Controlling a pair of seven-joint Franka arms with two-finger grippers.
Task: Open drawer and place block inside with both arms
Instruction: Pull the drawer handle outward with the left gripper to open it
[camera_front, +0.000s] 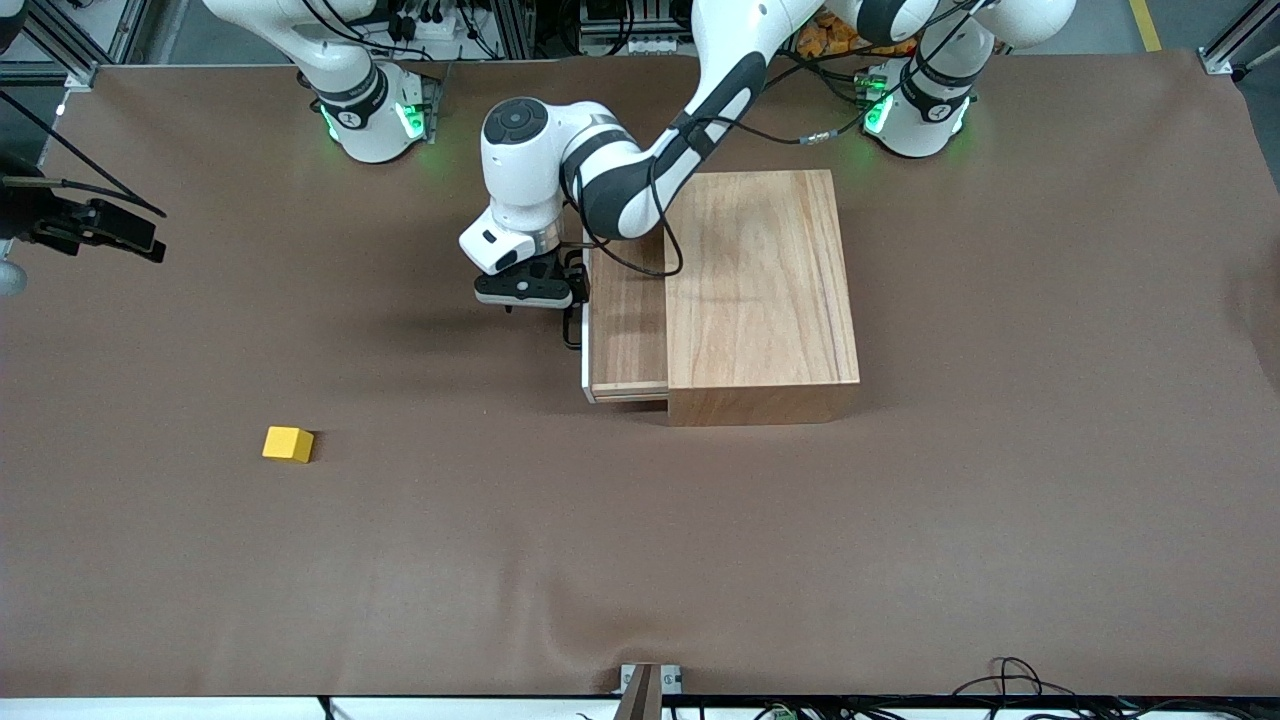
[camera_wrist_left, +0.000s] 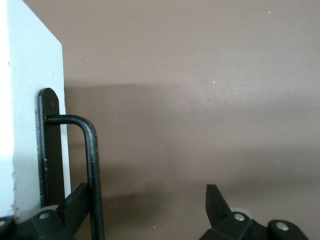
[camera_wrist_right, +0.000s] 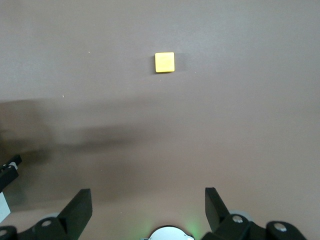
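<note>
Yellow block (camera_front: 288, 444) lies alone on the brown bench (camera_front: 700, 550), well apart from both grippers. Left gripper (camera_front: 545, 291) has fingers (camera_wrist_left: 217, 202) apart around the partly open drawer's (camera_front: 626, 330) black wire handle (camera_wrist_left: 91, 165). Right gripper (camera_wrist_right: 145, 210) hangs above the bench, fingers (camera_wrist_right: 80, 207) spread apart.

You have two arms, left arm (camera_front: 700, 110) and right arm (camera_front: 340, 60), one block (camera_front: 288, 444), one wooden box (camera_front: 765, 290) and its one drawer (camera_front: 625, 330), on one desk (camera_front: 900, 550).

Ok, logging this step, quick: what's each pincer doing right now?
Left pincer: open, one finger hooked inside the drawer handle.
Right pincer: open, empty.
</note>
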